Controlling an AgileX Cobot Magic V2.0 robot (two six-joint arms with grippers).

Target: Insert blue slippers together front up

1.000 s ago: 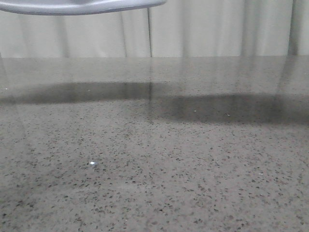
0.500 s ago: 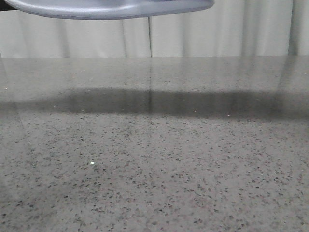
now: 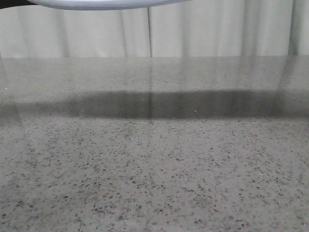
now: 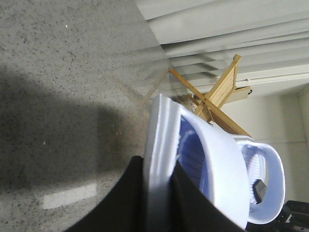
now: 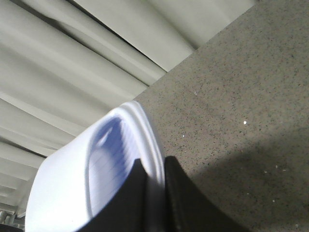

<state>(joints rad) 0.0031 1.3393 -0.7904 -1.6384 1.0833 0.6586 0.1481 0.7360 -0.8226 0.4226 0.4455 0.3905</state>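
My left gripper (image 4: 158, 186) is shut on the sole edge of one pale blue slipper (image 4: 217, 169), held in the air above the table. Past it in the left wrist view the strap of the other blue slipper (image 4: 268, 186) shows, with a dark fingertip on it. My right gripper (image 5: 153, 180) is shut on the sole edge of that second slipper (image 5: 72, 188), also held in the air. In the front view the underside of a slipper sole (image 3: 106, 4) shows at the top edge. The grippers are out of the front view, but for a dark part of one at the top left corner.
The speckled grey tabletop (image 3: 154, 169) carries a long dark shadow band (image 3: 174, 104). Pale curtains (image 3: 217, 29) hang behind the table. A wooden stand (image 4: 217, 94) is beyond the table's edge in the left wrist view.
The sole at the top of the front view dipped lower and spread right, then rose nearly out of frame. The two shadows on the table have merged into one long band.
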